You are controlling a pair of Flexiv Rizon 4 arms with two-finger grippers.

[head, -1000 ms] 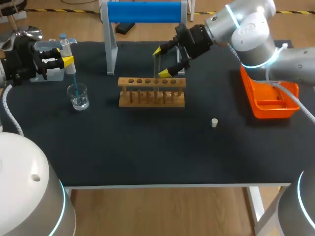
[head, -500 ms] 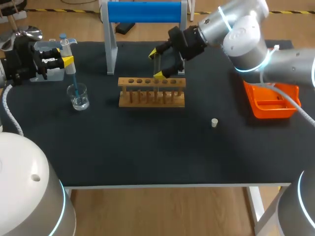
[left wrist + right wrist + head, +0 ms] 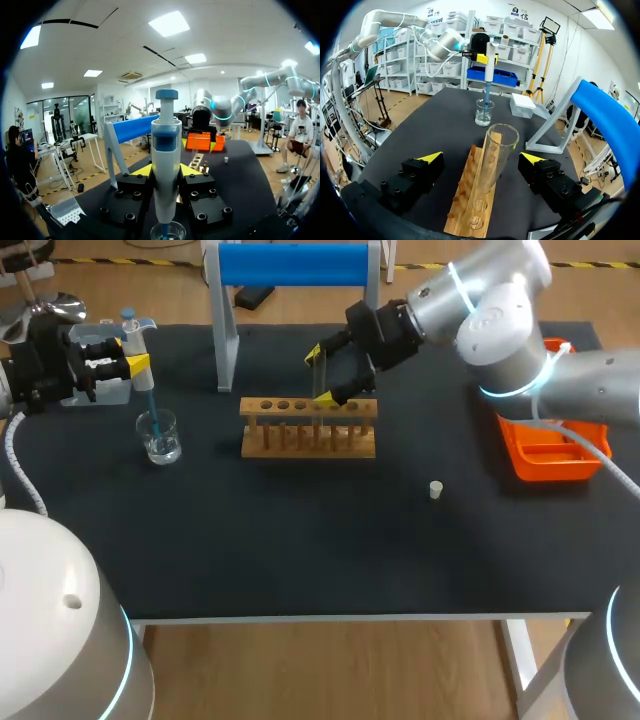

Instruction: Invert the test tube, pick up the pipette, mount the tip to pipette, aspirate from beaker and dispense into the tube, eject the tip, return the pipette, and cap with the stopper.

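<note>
A clear test tube (image 3: 495, 160) stands mouth up in the wooden rack (image 3: 308, 426), seen in the head view as test tube (image 3: 320, 375). My right gripper (image 3: 481, 157) is open, one finger on each side of the tube and neither touching it; in the head view my right gripper (image 3: 319, 376) sits just over the rack's back edge. At the far left my left gripper (image 3: 137, 355) is shut on the white and blue pipette (image 3: 165, 155). The pipette's blue tip (image 3: 152, 412) dips into the glass beaker (image 3: 159, 437). A small white stopper (image 3: 436, 489) lies on the mat to the right.
An orange tray (image 3: 548, 448) sits at the right edge under my right arm. A white stand with a blue roll (image 3: 292, 264) rises behind the rack. A white box (image 3: 522, 106) lies at the back left near the beaker.
My right gripper has shifted a little to the left and lower, closing in around the test tube, still open. The left arm and pipette have not moved.
</note>
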